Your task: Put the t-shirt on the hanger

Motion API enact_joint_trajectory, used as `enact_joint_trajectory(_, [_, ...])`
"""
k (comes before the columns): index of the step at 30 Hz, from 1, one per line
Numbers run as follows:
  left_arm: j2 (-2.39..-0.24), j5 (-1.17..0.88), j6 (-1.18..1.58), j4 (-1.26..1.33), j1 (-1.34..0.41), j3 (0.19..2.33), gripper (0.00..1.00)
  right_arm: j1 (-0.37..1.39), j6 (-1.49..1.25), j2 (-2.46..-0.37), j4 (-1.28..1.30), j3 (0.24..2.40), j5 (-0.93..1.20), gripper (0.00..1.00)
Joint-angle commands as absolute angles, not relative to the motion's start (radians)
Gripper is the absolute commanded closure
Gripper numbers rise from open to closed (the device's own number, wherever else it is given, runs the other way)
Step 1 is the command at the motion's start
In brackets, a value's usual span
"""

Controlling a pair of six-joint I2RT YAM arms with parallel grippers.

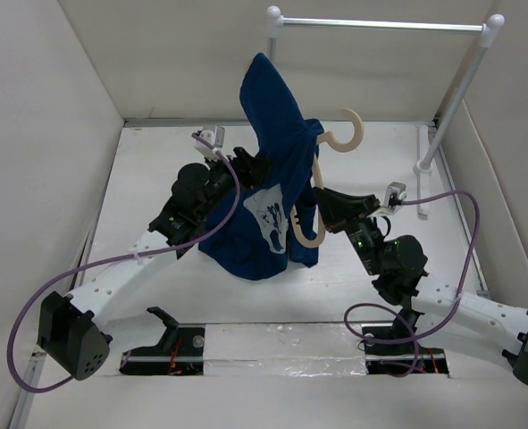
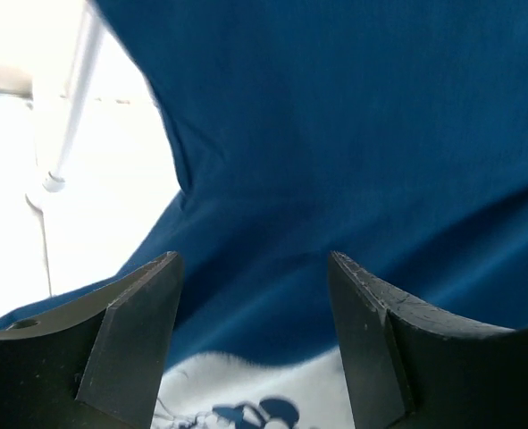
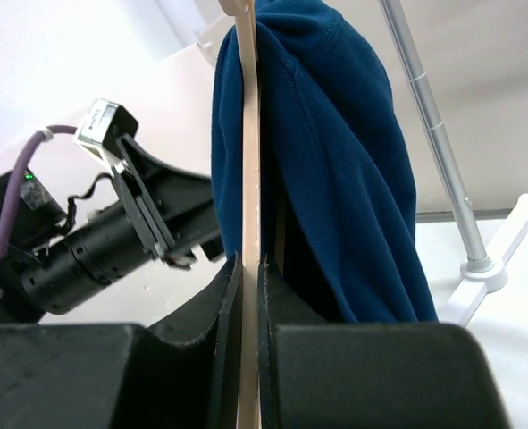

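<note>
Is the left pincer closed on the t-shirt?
No, the left pincer stands wide open, and the t-shirt hangs in front of it, ungripped.

Robot lab test cell: white panel walls (image 1: 31,107), white tabletop (image 1: 147,161), miniature clothes rack (image 1: 380,24), cabled arms (image 1: 129,268).

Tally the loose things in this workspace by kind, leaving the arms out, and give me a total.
t-shirt: 1
hanger: 1
rack: 1
Total: 3
</note>
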State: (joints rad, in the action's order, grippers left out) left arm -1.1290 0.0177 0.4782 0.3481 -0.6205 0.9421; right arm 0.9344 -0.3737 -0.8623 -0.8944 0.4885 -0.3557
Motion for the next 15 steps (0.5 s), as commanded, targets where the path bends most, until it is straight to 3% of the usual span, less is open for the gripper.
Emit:
enact_joint_trajectory(1, [-1.121, -0.090, 0.408, 0.468, -0.621, 0.914, 0.38, 0.884, -0.438, -0.838, -0.953, 0.508, -0.273, 1.00])
enact_joint_trajectory(10, [-1.175, -0.144, 0.367, 0.532, -0.621, 0.888, 0.58, 0.821, -0.503, -0.845, -0.954, 0.526, -0.189, 1.00])
enact_joint_trajectory(14, [-1.223, -0.158, 0.353, 0.528, -0.621, 0.916, 0.85, 0.802, -0.515, -0.845, -0.960, 0.534, -0.180, 1.00])
enact_joint_trajectory(15, [-1.229, -0.155, 0.353, 0.528, -0.621, 0.919, 0.96, 0.802, -0.518, -0.845, -0.963, 0.537, -0.179, 1.00])
